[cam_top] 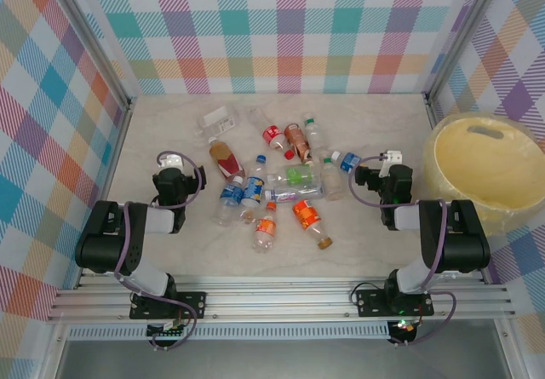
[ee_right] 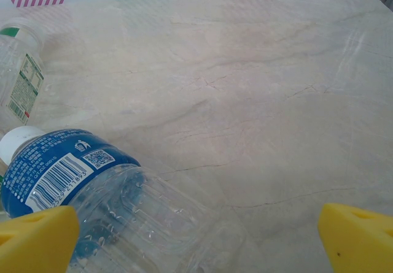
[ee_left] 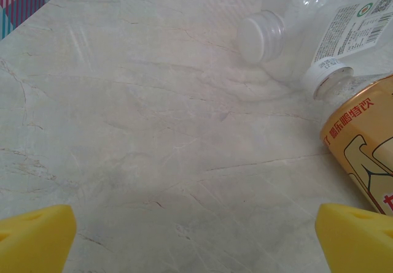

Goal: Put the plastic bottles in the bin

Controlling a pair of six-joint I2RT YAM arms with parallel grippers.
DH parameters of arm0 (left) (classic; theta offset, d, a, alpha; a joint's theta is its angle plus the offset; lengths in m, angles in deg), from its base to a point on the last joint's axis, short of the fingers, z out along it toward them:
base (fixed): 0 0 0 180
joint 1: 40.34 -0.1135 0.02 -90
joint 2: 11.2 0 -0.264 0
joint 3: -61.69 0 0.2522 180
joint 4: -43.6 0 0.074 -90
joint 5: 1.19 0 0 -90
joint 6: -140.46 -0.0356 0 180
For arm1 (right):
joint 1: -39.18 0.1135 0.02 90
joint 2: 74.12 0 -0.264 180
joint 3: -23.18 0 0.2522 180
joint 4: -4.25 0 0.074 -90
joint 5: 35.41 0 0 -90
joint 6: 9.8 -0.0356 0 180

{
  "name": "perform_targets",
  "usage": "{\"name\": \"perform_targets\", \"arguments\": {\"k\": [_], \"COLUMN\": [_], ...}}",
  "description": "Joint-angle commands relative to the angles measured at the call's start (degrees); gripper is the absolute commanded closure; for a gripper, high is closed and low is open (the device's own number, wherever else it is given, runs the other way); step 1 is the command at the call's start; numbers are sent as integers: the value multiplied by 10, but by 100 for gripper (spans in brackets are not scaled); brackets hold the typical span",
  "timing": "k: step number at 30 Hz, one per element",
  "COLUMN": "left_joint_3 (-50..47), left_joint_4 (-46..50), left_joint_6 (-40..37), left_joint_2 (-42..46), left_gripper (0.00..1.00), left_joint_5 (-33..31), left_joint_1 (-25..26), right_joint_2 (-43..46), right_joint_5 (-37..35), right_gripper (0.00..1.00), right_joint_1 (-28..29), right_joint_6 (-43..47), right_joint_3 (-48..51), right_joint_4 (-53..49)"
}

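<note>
About a dozen small clear plastic bottles (cam_top: 294, 177) lay on their sides in a loose cluster in the middle of the table (cam_top: 170, 123), several touching, with red, orange, blue, green and white labels. A white-labelled bottle (cam_top: 218, 121) lay at the cluster's far left edge, and a blue-labelled bottle (ee_right: 92, 187) at its right edge. The bin (cam_top: 446, 185), a large round pale-yellow tub with a slot handle in its rim, stood upright at the table's right side.
</note>
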State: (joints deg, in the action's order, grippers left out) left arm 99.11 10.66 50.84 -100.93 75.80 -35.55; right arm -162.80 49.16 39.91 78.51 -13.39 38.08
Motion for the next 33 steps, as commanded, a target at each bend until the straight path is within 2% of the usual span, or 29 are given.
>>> {"name": "perform_targets", "arguments": {"k": [1,11,13,17,19,21,24,27,29,33], "left_joint_3": [-6,-7,9,65,61,60,93,129,145,179], "left_joint_4": [-16,-14,29,200,221,253,357,463,524,649], "left_joint_6": [0,-2,-3,1,8,37,97,161,217,311], "left_joint_2": [2,5,21,92,129,166,207,240,261,278], "left_gripper": [0,0,0,0,0,0,0,0,0,0], "left_joint_5": [-5,-4,2,10,0,-43,-86,-98,-96,-25], "left_joint_1": [2,2,2,3,10,18,27,46,61,87], "right_joint_2": [8,9,14,64,96,127,150,157,157,159], "right_joint_5": [-2,-1,3,28,41,61,105,161,192,228], "right_gripper": [0,0,0,0,0,0,0,0,0,0], "right_joint_1": [2,2,2,2,3,3,3,5,9,19], "right_joint_6": [-7,-7,-5,7,12,15,5,-26,-51,-113], "right_joint_3": [5,7,2,-7,-17,-34,-65,-106,-134,-166], "right_joint_4": [21,24,11,-44,-88,-151,-218,-279,-325,-372]}}
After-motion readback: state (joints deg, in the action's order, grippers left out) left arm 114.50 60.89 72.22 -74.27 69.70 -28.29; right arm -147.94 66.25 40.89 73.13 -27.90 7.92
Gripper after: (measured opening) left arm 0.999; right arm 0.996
